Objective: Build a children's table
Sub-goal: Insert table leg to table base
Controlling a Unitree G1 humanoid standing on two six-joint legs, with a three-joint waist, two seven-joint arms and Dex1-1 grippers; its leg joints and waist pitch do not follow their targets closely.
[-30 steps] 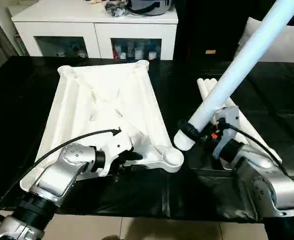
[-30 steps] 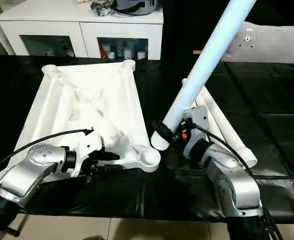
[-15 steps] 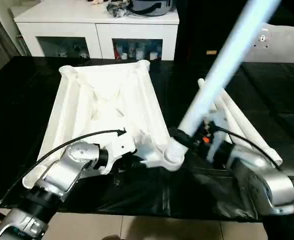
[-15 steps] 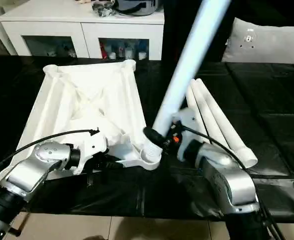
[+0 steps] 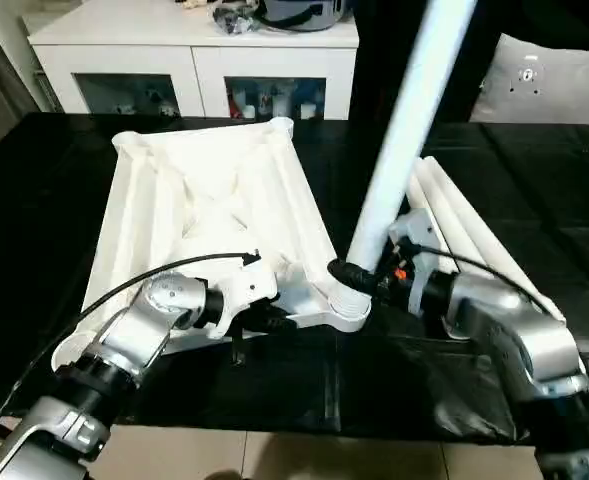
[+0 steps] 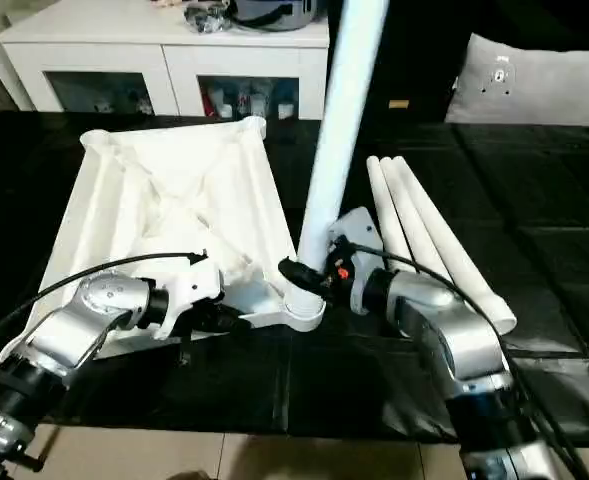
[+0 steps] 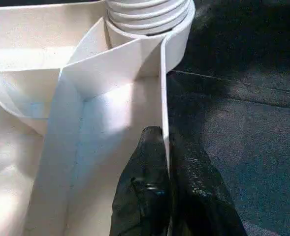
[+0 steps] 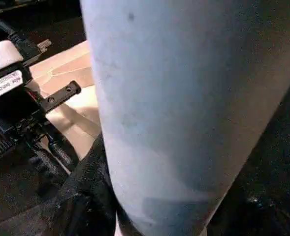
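Observation:
The white children's table top (image 5: 204, 200) lies upside down on the black work surface, X-ribs facing up. My left gripper (image 7: 167, 162) is shut on the top's thin side wall (image 7: 163, 98), close to the near right corner socket (image 5: 346, 305). My right gripper (image 5: 359, 278) is shut on a long white leg (image 5: 404, 120) just above its lower end. The leg stands nearly upright, its threaded end (image 7: 147, 12) sitting in that socket. In the right wrist view the leg (image 8: 184, 98) is close up, with a black finger (image 8: 85, 196) on each side of it.
Three more white legs (image 5: 464, 225) lie side by side on the black surface right of the top. A white cabinet (image 5: 194, 50) stands behind the work surface, and a grey cushion (image 5: 554, 75) sits at the back right. The near edge of the black surface runs just below my forearms.
The right arm swung the leg from a slant to nearly upright and brought its lower end into the corner socket. The left gripper closed on the top's side wall.

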